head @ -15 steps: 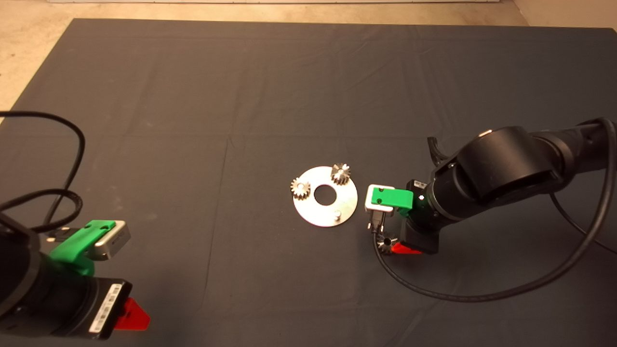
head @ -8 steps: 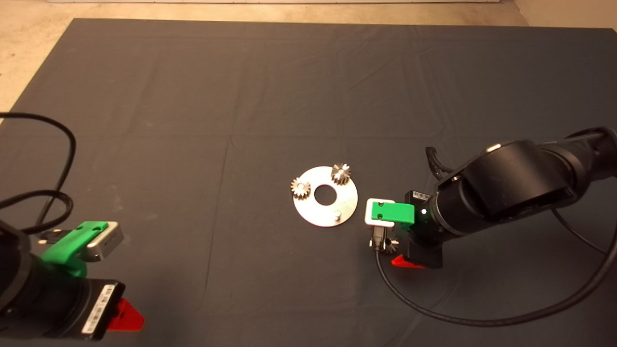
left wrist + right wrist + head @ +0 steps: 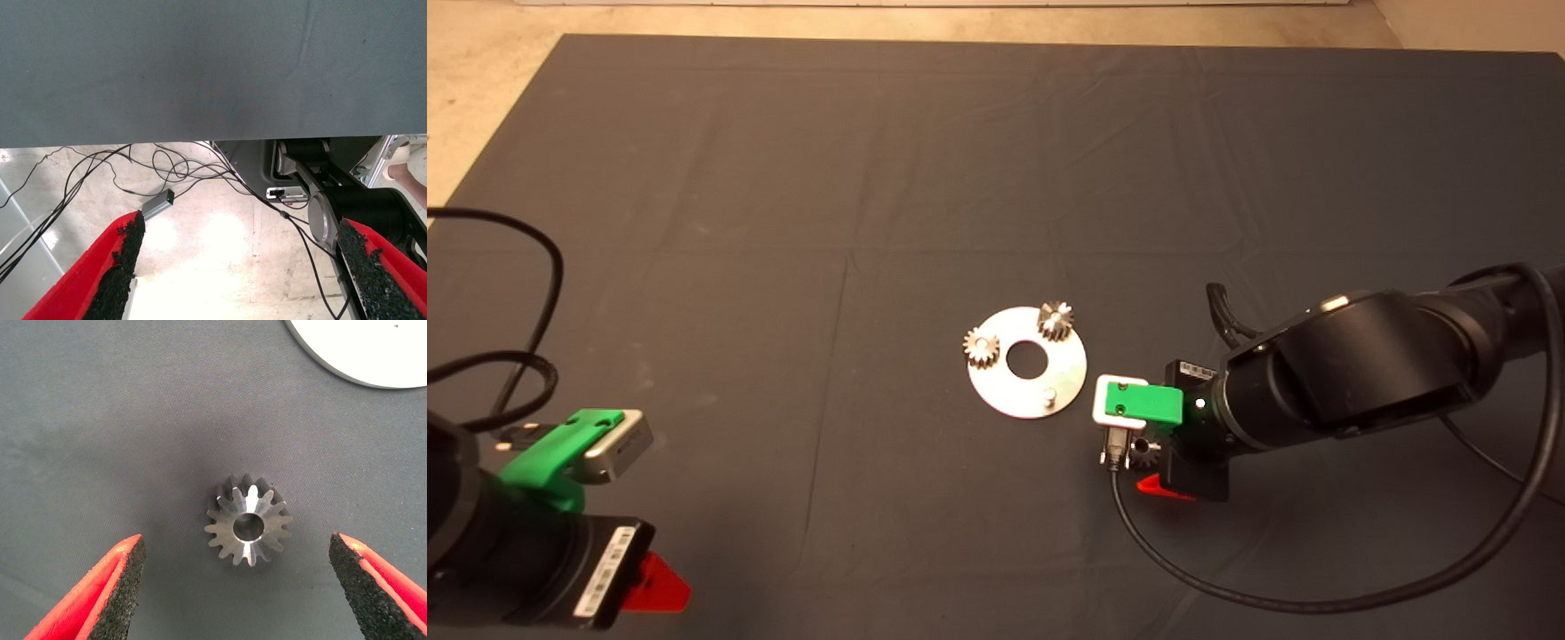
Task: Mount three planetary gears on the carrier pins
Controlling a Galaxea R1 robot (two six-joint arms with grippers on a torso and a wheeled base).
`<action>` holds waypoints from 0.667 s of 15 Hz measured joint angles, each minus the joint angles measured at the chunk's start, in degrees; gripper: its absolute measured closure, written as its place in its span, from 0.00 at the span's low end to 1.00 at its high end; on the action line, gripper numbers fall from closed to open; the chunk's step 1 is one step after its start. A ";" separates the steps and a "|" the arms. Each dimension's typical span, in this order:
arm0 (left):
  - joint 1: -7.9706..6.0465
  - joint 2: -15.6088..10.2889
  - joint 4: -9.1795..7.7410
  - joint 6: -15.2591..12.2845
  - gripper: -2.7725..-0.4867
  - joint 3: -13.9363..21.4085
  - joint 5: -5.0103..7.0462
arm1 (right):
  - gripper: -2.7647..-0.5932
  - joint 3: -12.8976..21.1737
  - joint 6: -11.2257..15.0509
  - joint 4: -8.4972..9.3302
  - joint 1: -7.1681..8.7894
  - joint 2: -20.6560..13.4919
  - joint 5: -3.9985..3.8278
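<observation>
Two planetary gears (image 3: 1018, 334) seated, third gear (image 3: 249, 527) flat between wide-spread right end effector (image 3: 237, 587) pads — next: lower, pinch, carry to bare carrier pin (image 3: 1050, 395).

white sticker labels on both wrists (image 3: 603, 567) (print illegible), no readable text

I see a silver gear (image 3: 248, 527) with a dark centre hole on my plain dark grey mat (image 3: 871, 178), beside a shiny silver plate (image 3: 1027, 362). My right hand (image 3: 248, 587) has red fingers (image 3: 110, 580) with black pads.
</observation>
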 joint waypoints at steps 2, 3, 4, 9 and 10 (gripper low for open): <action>0.00 -0.02 0.00 0.00 0.32 0.00 0.00 | 0.34 -0.16 -0.04 -1.00 -0.35 0.22 -0.03; 0.00 -0.04 0.00 0.00 0.32 0.00 0.00 | 0.34 -0.80 -0.30 -1.11 -0.91 0.52 0.00; 0.00 -0.13 -0.02 0.00 0.32 0.00 0.00 | 0.34 -1.89 -0.48 -1.40 -1.67 0.94 0.04; 0.00 -0.15 -0.05 0.00 0.32 0.00 0.00 | 0.34 -5.19 -1.88 -2.40 -3.22 1.25 0.00; 0.00 -0.15 -0.05 0.02 0.32 0.00 0.00 | 0.34 -5.98 -2.41 -2.43 -4.08 1.43 0.00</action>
